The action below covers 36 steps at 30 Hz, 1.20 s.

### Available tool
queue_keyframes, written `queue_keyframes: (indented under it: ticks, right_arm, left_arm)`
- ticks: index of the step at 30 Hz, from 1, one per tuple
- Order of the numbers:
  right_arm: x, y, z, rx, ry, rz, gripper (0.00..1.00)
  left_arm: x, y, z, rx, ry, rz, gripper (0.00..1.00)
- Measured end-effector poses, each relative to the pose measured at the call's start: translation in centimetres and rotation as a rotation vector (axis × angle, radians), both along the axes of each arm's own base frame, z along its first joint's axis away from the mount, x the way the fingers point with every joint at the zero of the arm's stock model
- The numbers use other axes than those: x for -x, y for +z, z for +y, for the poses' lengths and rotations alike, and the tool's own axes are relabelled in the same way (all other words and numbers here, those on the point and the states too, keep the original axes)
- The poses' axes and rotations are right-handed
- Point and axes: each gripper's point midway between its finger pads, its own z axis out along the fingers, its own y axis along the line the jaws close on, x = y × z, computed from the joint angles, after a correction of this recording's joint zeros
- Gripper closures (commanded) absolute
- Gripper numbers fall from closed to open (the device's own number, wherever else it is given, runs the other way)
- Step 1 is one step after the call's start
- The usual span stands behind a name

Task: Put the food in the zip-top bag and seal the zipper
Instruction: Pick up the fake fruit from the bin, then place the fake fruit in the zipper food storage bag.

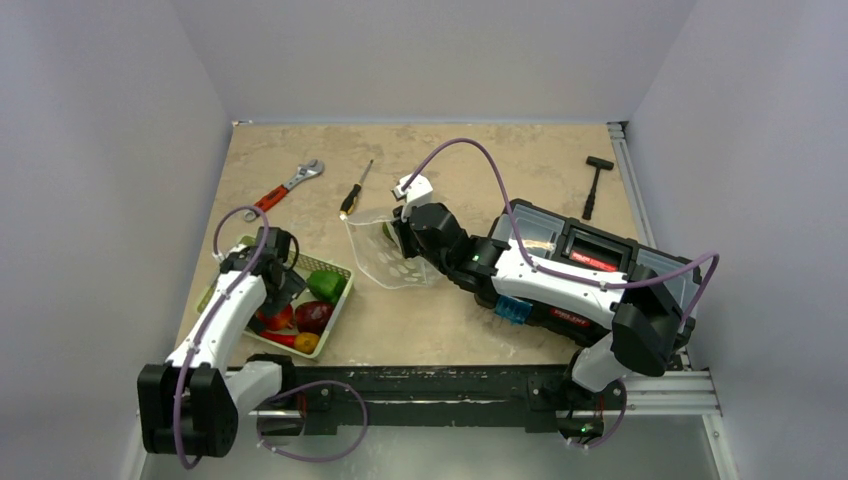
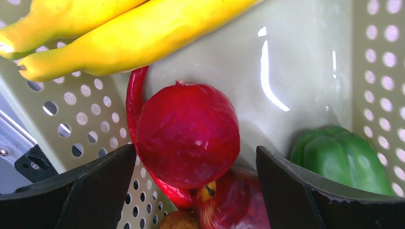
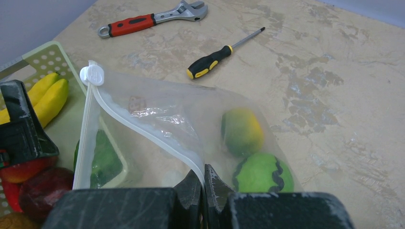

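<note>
Wrench [image 3: 148,19], screwdriver [image 3: 224,55] at upper frame, zip-top bag [image 3: 157,119] mid-frame, mouth edge pinched tight in right gripper [image 3: 204,180], two greenish fruits [image 3: 260,174] inside, left gripper [image 2: 196,188] spread wide, empty, over food [image 2: 188,136] in basket [image 2: 305,71]

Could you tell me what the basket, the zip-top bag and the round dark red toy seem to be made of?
The basket looks like glossy moulded plastic: punched with round holes, sharp highlights. The zip-top bag seems thin clear plastic film, creased, with fruit showing through. The round dark red toy looks smooth, slightly matte, plastic or foam; I cannot tell which.
</note>
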Motion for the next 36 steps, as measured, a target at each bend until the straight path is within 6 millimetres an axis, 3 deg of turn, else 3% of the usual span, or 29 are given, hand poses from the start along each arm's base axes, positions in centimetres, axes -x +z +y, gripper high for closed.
queue_keyframes:
  ticks: [4, 8, 12, 18, 22, 26, 30, 36]
  right_arm:
    - [0.0, 0.0, 0.0, 0.000, 0.000, 0.000, 1.00]
    - [0.0, 0.0, 0.0, 0.000, 0.000, 0.000, 1.00]
    - [0.0, 0.0, 0.0, 0.000, 0.000, 0.000, 1.00]
    - [0.0, 0.0, 0.0, -0.001, 0.001, 0.001, 1.00]
    - [0.1, 0.0, 0.1, -0.004, 0.005, 0.003, 1.00]
    - [0.3, 0.0, 0.4, -0.014, 0.021, 0.015, 1.00]
    - [0.4, 0.0, 0.5, -0.023, 0.024, 0.023, 1.00]
    - [0.6, 0.0, 0.7, -0.038, 0.035, 0.035, 1.00]
  left_arm:
    - [0.1, -1.2, 0.1, -0.007, 0.021, 0.067, 0.11]
    - [-0.1, -1.6, 0.0, -0.004, 0.040, 0.073, 0.37]
    - [-0.3, -0.9, 0.2, -0.010, 0.053, 0.025, 0.45]
    - [-0.5, 2.3, 0.4, -0.015, 0.039, -0.121, 0.49]
    - [-1.5, 6.1, -0.6, 0.038, -0.039, -0.304, 0.49]
    - [-2.8, 10.0, -3.9, 0.174, -0.204, -0.534, 0.49]
    - [-4.0, 15.0, -9.3, 0.384, -0.464, -0.804, 0.49]
    - [-4.5, 19.2, -16.3, 0.694, -0.812, -1.005, 0.49]
